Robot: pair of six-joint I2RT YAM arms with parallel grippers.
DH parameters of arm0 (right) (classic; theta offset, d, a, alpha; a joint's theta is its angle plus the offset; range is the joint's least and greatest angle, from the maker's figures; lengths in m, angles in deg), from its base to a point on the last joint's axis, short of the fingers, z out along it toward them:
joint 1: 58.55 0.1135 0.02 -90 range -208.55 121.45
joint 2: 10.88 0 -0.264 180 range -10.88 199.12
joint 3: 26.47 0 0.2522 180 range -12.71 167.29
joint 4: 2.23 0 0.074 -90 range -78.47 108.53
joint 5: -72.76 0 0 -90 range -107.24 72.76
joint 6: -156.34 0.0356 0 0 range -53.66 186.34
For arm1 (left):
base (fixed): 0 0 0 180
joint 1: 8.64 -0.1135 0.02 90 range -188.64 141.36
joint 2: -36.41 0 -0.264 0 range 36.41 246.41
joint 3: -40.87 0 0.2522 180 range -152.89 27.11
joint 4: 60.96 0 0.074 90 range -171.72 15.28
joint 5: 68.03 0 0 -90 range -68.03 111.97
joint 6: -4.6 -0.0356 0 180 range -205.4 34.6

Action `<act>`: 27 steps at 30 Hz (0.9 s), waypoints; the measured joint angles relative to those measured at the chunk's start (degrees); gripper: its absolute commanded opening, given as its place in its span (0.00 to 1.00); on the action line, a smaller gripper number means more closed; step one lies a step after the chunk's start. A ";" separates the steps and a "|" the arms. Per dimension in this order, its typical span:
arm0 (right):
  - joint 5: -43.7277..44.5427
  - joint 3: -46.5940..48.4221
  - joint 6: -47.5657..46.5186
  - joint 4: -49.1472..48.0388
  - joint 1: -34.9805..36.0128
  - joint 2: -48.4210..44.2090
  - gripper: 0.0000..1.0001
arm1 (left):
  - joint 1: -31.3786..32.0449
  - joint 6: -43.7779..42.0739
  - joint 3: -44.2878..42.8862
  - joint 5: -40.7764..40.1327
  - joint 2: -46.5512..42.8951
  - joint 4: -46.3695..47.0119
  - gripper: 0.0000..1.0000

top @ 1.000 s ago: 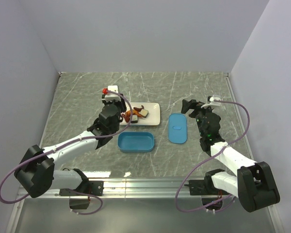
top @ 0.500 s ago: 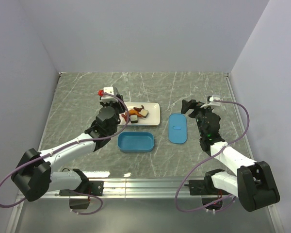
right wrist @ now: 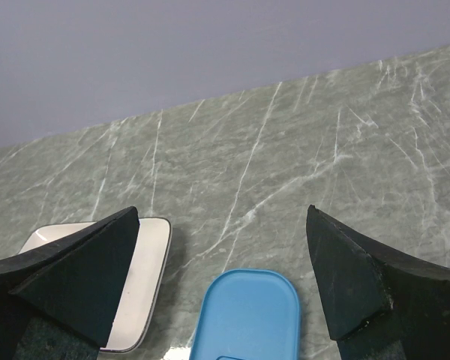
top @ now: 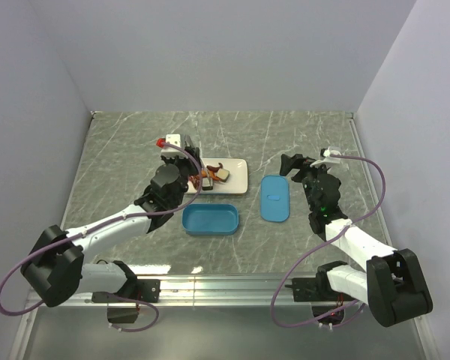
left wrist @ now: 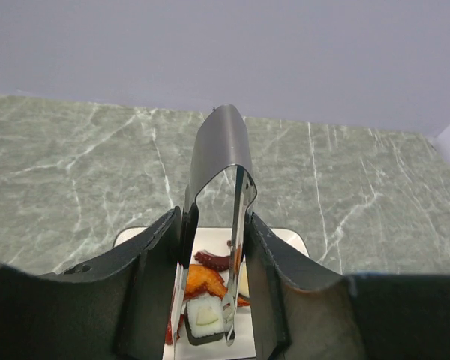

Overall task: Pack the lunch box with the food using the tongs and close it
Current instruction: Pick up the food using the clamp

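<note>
My left gripper [left wrist: 214, 229] is shut on the grey metal tongs [left wrist: 221, 142], whose bend sticks up between the fingers. The two legs reach down over the food on the white plate [left wrist: 285, 241]. They straddle a white roll with a dark edge [left wrist: 202, 315]; whether they pinch it I cannot tell. An orange piece [left wrist: 201, 279] and a dark red piece [left wrist: 212, 260] lie just behind the roll. From above, the left gripper [top: 186, 171] hangs over the plate's left end [top: 236, 180]. The blue lunch box [top: 210, 220] stands open in front of the plate. Its lid [top: 274, 197] lies flat beside it, below my open right gripper [top: 292, 165].
Grey walls close the marble table at the back and both sides. A metal rail runs along the near edge by the arm bases. In the right wrist view the lid [right wrist: 247, 319] and the plate's right end [right wrist: 146, 277] lie between the spread fingers.
The left wrist shifted a little left, then back right, over the plate's left end. The food pile, box, lid and right arm stayed where they were.
</note>
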 measured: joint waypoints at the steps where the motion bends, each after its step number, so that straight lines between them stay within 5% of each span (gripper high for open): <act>1: -0.02 -0.02 0.00 0.00 0.00 0.00 0.99 | 0.07 0.09 -0.20 0.31 0.68 -0.02 0.44; 17: 0.00 -0.33 0.00 -0.02 0.00 -0.04 0.99 | 0.15 0.50 -2.75 1.75 6.88 0.74 0.42; 19: -0.02 -0.48 0.00 0.00 0.00 -0.04 0.99 | 0.15 0.46 -3.08 1.60 7.17 0.72 0.38; 20: -0.02 -0.57 0.00 -0.02 0.00 -0.04 0.99 | 0.15 0.46 -3.23 1.38 7.43 0.74 0.26; 23: 0.00 -0.76 0.00 0.02 0.00 -0.04 0.99 | 0.11 -0.31 -3.91 0.81 8.35 0.81 0.13; 27: 0.00 -0.76 0.00 0.00 0.00 -0.04 0.99 | 0.15 -0.59 -4.46 0.94 8.74 0.76 0.06</act>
